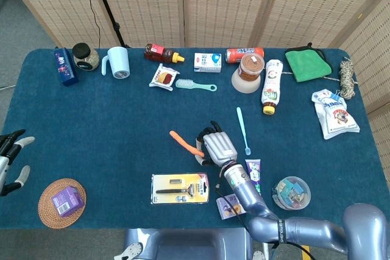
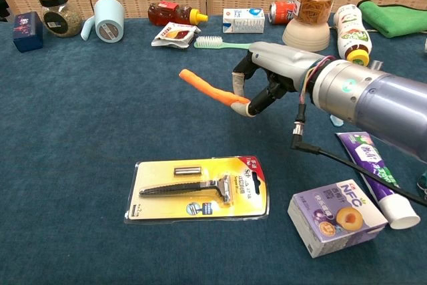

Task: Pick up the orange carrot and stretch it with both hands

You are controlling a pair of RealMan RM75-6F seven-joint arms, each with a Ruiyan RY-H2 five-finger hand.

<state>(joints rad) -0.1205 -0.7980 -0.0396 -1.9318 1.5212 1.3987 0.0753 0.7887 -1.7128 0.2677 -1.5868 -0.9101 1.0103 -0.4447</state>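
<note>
Here the right hand (image 2: pixel 267 75) pinches one end of the orange carrot (image 2: pixel 210 88) and holds it clear of the table (image 2: pixel 80 165).

Nearest, in front of the carrot, lies the yellow razor pack (image 2: pixel 199 189), with a purple box (image 2: pixel 337 217) and a toothpaste tube (image 2: pixel 373 179) off to its right. The carrot slants up and away to the left from the pinching fingers. Far to its left, at the table's edge in the head view, the left hand (image 1: pixel 11 159) hangs empty, fingers spread. Beyond the carrot lies a green brush (image 2: pixel 227 44).
</note>
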